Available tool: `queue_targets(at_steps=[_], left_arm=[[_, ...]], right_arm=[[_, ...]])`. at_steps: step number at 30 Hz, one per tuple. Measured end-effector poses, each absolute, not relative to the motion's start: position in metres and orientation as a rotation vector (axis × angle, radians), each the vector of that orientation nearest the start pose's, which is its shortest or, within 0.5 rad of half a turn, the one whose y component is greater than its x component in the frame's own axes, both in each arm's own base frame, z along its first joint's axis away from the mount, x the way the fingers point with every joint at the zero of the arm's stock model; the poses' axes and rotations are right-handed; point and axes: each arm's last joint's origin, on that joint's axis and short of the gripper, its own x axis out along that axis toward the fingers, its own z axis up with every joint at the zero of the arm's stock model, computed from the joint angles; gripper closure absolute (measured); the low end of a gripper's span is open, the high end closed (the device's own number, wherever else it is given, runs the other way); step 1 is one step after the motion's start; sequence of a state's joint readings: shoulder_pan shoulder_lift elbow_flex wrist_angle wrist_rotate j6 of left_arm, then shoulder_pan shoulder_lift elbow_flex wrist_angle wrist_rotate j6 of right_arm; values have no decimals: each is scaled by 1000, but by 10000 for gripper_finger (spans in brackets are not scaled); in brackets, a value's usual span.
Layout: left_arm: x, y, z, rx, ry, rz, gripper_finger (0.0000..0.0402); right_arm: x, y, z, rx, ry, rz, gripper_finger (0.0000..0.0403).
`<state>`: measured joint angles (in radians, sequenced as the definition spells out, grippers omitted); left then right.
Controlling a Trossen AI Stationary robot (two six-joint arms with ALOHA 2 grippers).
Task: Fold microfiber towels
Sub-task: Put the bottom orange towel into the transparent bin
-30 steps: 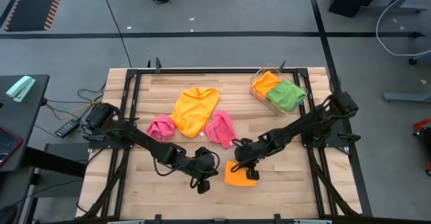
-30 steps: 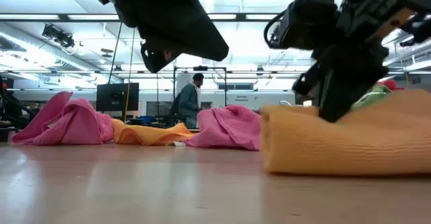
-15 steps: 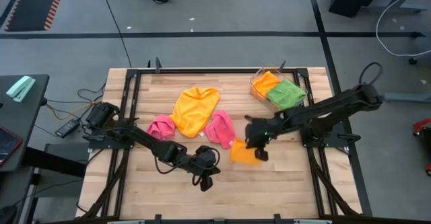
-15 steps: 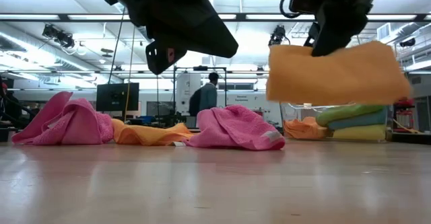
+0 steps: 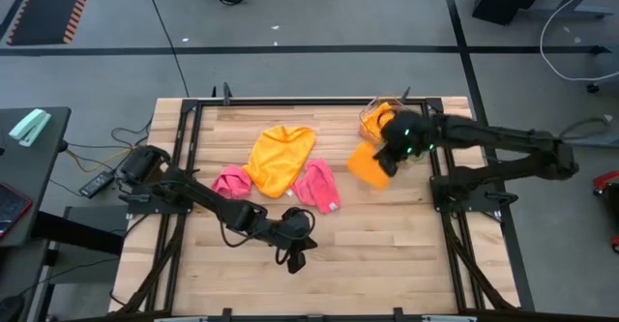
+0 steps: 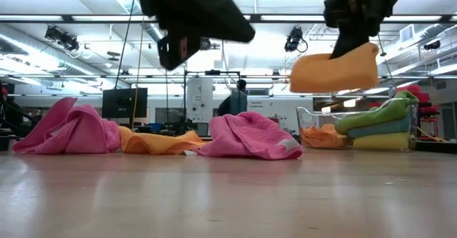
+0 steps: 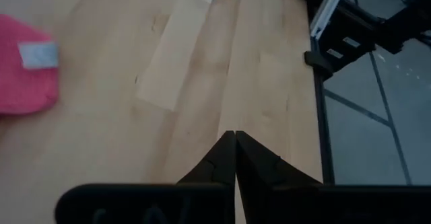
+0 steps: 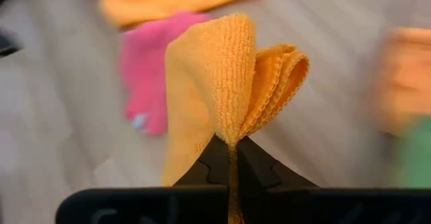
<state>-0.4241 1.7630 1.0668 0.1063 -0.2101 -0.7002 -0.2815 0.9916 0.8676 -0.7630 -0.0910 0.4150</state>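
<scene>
My right gripper (image 5: 387, 156) is shut on a folded orange microfiber towel (image 5: 364, 164), carried in the air just left of the clear tray (image 5: 366, 121) at the table's far right. The low view shows this towel (image 6: 334, 70) hanging well above the table. My left gripper (image 5: 298, 261) is shut with nothing in it, a little above the table near the front middle. A yellow-orange towel (image 5: 279, 158) lies spread at the back. Two pink towels (image 5: 230, 182) (image 5: 317, 185) lie crumpled on either side of it. My right gripper pinches the folded orange towel between its two fingers, at one edge of the fold (image 8: 231, 138), with several layers together. The fingers slant down from above. The towel is lifted clear of the table and bulges out beyond the fingertips, hanging below them in the low view (image 6: 335, 73).
The clear tray holds folded towels, a green one (image 5: 414, 136) and an orange one (image 5: 384, 117). Black frame rails run along the table's edges. Bare wood lies in front of the pink towels and to the right of my left gripper.
My right gripper has lifted the folded orange towel off the table near the front middle and carried it up and toward the far right, close to the tray. The towel is now clear of the table.
</scene>
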Motion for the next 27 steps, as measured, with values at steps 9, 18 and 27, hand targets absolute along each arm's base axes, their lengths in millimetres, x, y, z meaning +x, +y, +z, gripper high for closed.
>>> queue_targets(at_steps=[9, 18, 27], left_arm=[[344, -136, 221, -374, 541, -42, 378], [345, -127, 219, -370, 602, -118, 389], [343, -127, 217, -363, 636, -117, 379]], right_arm=[[140, -102, 312, 550, 983, -562, 393], [120, -135, 302, 592, 1075, -572, 393], [119, -167, 279, 566, 1219, -577, 393]])
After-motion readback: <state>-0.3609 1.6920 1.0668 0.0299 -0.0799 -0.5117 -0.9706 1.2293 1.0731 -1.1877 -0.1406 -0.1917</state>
